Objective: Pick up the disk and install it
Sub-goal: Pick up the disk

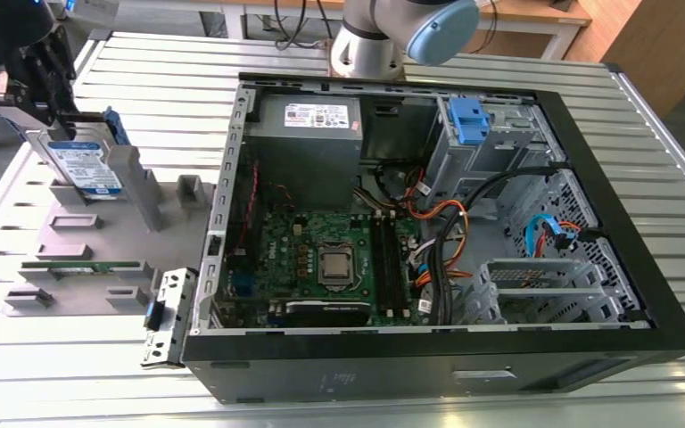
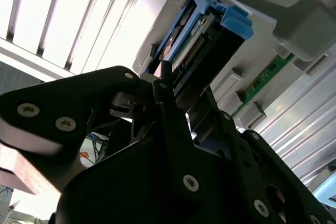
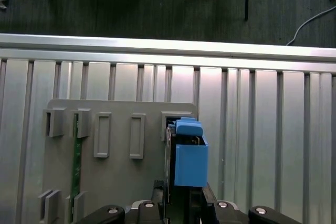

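the hand [image 1: 67, 125] is pinching the upright disk [image 1: 88, 169], at ten o'clock from the open computer case [image 1: 438, 361] in the exterior view. the disk stands at a grey slotted holder [image 1: 93, 236] on the ribbed metal worktop [image 1: 57, 366]. in the first wrist view, dark floor [image 3: 131, 3] lies past the worktop's edge.

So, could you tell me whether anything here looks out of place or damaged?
Nothing looks damaged or spilled. The disk stands on edge in the grey fixture, with the gripper at its top edge. One oddity: a metal bracket juts out from the open computer case on the exterior view's left.
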Robot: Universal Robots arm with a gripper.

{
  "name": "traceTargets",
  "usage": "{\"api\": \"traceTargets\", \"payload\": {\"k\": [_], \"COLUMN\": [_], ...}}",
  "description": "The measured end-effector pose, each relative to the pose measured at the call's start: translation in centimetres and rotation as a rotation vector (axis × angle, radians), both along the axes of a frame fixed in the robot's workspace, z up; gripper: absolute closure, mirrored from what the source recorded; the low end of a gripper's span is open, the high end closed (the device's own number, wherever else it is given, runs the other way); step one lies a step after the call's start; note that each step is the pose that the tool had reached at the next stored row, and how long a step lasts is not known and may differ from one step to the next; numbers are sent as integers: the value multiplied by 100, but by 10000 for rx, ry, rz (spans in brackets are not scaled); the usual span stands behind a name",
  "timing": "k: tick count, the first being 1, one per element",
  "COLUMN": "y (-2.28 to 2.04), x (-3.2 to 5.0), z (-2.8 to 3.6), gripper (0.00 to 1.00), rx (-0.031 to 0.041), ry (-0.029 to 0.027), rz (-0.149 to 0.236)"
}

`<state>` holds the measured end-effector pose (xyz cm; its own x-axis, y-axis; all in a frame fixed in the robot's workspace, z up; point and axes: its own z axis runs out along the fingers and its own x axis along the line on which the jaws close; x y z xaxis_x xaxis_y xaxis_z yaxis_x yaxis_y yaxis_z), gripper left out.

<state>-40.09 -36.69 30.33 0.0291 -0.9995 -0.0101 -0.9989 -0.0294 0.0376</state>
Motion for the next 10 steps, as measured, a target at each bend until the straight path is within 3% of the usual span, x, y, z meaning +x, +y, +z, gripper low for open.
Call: {"api": "traceTargets", "payload": {"k": [10], "y": [-3], "x": [11], "z": [-12], "gripper": [61], "rx": [0], "ry": [0], "rz": [-268]}}
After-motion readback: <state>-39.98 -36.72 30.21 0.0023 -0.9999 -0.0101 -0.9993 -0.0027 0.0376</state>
